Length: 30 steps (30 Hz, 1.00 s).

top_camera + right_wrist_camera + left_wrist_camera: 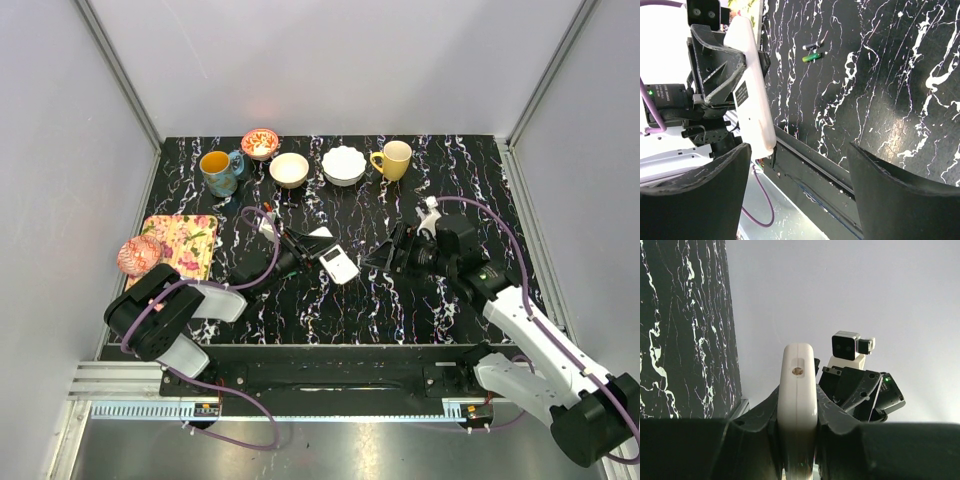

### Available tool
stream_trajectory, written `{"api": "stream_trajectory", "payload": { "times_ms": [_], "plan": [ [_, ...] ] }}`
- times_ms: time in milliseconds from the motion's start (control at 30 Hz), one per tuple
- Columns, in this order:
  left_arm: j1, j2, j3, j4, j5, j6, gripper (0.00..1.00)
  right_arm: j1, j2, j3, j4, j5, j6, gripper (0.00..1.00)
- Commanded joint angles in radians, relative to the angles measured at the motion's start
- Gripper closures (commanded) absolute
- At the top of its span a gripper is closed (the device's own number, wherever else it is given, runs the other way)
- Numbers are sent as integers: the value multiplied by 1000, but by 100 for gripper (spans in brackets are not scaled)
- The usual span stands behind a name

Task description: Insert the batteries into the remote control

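Black, white-veined table (470, 190) lies under both arms; near its middle the left gripper (318, 256) is clamped on the remote control (339, 265), its fingers (757, 415) pressing the two flat faces, so the left wrist view sees the remote edge-on; its white back, with a small dark label, faces the right wrist camera; the right gripper (384, 256) hangs just beside the remote without touching it, its fingers (900, 195) spread wide with nothing between them; a green battery (813, 57) and a dark battery (812, 46) lie side by side on the tabletop beyond the remote; along the far edge stand a blue mug (220, 172), a red bowl (260, 143), a cream bowl (289, 170), a white bowl (343, 165) and a yellow mug (394, 159); a flowered mat (185, 240) lies at the left edge, a pink round thing (138, 255) at its near corner.
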<state>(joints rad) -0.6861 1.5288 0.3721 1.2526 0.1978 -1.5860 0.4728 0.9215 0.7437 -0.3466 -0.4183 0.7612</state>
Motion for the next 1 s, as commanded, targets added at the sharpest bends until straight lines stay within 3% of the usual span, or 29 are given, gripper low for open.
{"api": "stream_trajectory", "payload": {
  "times_ms": [0, 133, 967],
  "plan": [
    [5, -16, 37, 413, -17, -15, 100, -3, -4, 32, -52, 22, -34, 20],
    [5, -15, 37, 413, -17, -11, 100, -3, 19, 55, -124, 58, -66, 21],
    [3, 34, 76, 413, -6, -19, 100, 3, 109, 121, -134, -8, -89, 22]
  ]
}}
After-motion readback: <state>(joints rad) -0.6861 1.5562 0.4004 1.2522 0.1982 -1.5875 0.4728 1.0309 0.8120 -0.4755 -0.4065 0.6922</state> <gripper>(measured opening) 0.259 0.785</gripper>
